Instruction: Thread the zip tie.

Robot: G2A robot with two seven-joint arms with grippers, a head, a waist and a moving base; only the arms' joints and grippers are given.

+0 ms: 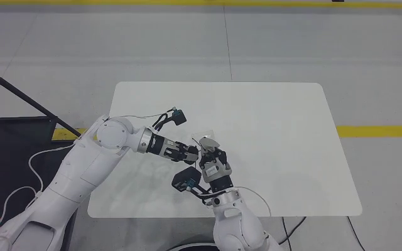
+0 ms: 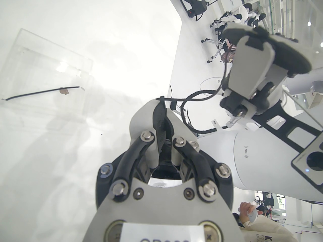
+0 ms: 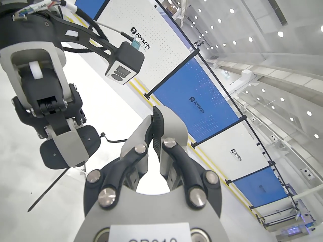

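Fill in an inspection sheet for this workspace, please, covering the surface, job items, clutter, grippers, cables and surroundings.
Surface: white table, bare where visible.
Job's things: one zip tie clamped in the left gripper, its strap running across to the right gripper; a second zip tie lies on a clear plastic tray.
Clutter: small brownish scrap on the tray.
Grippers: left gripper shut on the zip tie; right gripper shut, close beside it, the tie's strap running into its fingers.
Cables: black braided cable looping at the right wrist.
Surroundings: grey floor with yellow lines; blue and white partition panels.
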